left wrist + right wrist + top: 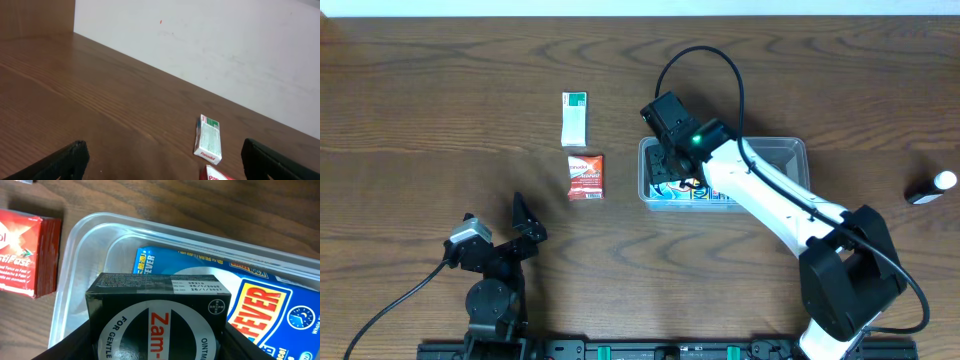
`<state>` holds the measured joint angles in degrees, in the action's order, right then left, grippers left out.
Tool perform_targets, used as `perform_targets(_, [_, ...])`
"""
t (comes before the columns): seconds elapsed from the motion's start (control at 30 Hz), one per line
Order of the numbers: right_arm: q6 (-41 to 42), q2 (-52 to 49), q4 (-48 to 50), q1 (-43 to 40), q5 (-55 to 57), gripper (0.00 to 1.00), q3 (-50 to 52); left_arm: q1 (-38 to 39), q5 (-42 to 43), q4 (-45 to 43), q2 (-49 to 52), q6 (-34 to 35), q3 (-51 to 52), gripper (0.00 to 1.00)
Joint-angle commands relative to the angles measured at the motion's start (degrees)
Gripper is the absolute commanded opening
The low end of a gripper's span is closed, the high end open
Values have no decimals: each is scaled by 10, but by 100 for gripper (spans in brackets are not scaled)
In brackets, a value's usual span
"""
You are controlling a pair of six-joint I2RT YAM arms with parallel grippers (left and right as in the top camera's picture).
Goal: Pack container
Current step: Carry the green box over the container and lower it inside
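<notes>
The container (790, 152) is a clear plastic tub right of centre; its rim also shows in the right wrist view (95, 222). A blue box (260, 305) lies flat inside it. My right gripper (672, 165) is shut on a black Zam-Buk ointment box (160, 310) and holds it over the tub's left end. A red packet (586, 176) and a green-and-white packet (575, 118) lie on the table left of the tub. My left gripper (520, 225) is open and empty near the front edge, with both packets ahead of it in the left wrist view (208, 139).
A black-and-white bottle (931, 187) lies at the far right edge of the wooden table (440, 100). A white wall (225, 45) rises behind the table's far edge. The red packet also shows in the right wrist view (25, 250).
</notes>
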<state>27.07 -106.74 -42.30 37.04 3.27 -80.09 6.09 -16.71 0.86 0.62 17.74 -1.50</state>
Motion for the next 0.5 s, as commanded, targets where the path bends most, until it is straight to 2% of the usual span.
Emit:
perform_targets(0.0, [19, 10, 14, 2, 14, 54, 8, -2, -5, 18, -3, -10, 13, 98])
perform_targets(0.33, [36, 3, 31, 2, 25, 54, 12, -2, -5, 18, -3, -10, 13, 98])
perform_targets(0.47, [42, -11, 34, 2, 25, 57, 12, -2, -5, 18, -3, -10, 13, 98])
